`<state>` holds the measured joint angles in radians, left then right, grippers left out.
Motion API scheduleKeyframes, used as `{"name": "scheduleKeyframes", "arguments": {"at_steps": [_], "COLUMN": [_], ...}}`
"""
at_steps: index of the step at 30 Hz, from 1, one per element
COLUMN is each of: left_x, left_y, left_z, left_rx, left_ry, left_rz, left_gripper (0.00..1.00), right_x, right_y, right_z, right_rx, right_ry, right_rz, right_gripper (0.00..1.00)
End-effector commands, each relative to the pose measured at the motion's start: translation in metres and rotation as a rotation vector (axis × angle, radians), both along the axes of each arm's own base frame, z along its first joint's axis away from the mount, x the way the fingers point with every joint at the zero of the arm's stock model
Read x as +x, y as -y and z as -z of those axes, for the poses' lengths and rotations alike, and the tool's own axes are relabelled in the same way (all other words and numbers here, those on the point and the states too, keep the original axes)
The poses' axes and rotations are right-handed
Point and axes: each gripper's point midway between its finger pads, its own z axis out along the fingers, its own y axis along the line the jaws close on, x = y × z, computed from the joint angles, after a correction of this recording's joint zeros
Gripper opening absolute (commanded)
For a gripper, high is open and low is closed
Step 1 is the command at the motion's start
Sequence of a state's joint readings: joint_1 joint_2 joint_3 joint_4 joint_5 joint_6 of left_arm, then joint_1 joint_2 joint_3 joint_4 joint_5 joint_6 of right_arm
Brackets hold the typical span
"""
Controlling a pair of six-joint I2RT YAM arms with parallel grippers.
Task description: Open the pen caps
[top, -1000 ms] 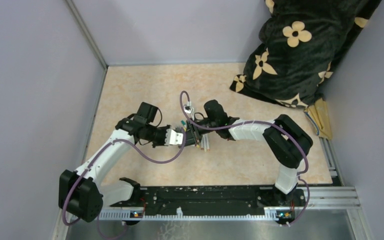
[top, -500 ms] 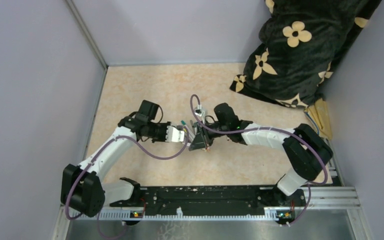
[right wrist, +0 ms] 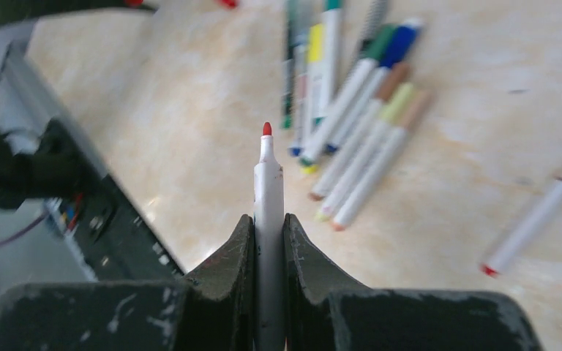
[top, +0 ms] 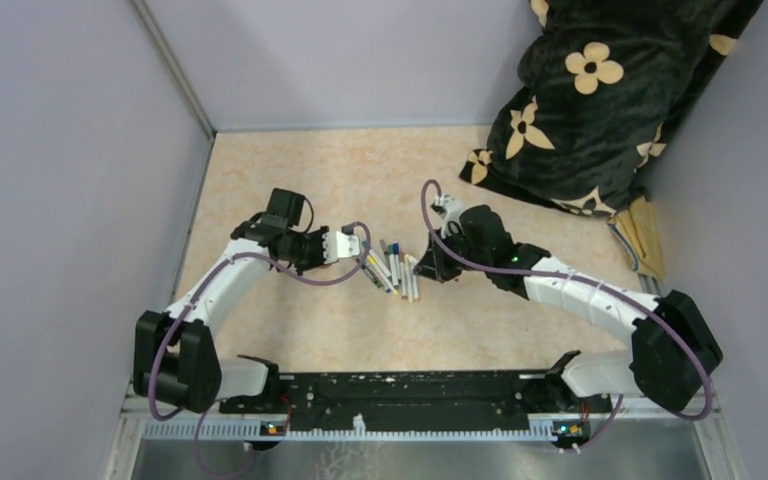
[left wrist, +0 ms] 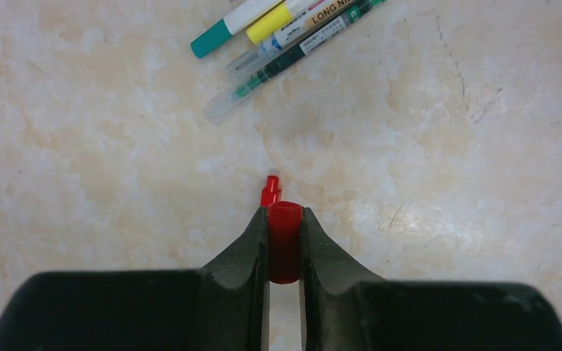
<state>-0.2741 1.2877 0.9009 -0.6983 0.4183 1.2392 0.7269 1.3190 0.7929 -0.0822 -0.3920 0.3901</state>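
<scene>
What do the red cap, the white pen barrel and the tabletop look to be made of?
Red cap: likely plastic, smooth, evenly coloured, slight sheen. White pen barrel: probably plastic too, matte, uniform. Tabletop: marble-patterned, beige veining with fine scratches; stone or laminate, cannot tell.

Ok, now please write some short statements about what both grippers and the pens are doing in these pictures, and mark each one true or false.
1. The left gripper is shut on a red cap. True.
2. The white pen in the right gripper has a cap on its tip. False: its red tip is bare.
3. The two grippers touch each other. False: they are apart, with the pile of pens lying between them.
4. A dark blanket with pale flowers lies at the far right corner. True.
</scene>
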Motion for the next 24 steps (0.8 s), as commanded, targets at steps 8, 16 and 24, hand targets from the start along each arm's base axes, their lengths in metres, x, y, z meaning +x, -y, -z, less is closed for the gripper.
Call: {"name": "scheduleKeyframes", "arguments": {"at_steps": [8,16,24], "left_x": [-0.012,-0.009,-0.013], "left_y": [0.013,0.007,0.002], "left_z": [0.046,0.074,0.093], "left_rx": [-0.119,-0.080,-0.047], "left_ry": [-0.140,-0.158,-0.175], "left_rz": [-0.124,-0.168,-0.178], "left_gripper": [0.00,0.12,0.26], "right_x": [0.089,0.104,0.107], "right_y": [0.118,0.128,0.129], "right_z": [0.032,0.076,0.100], "right_rx": [-0.292,-0.361,-0.407], "right_ry": [0.178,0.184,0.170], "right_rz": [0.623,0.655,0.650], "right_gripper": [0.00,0.00,0.06]}}
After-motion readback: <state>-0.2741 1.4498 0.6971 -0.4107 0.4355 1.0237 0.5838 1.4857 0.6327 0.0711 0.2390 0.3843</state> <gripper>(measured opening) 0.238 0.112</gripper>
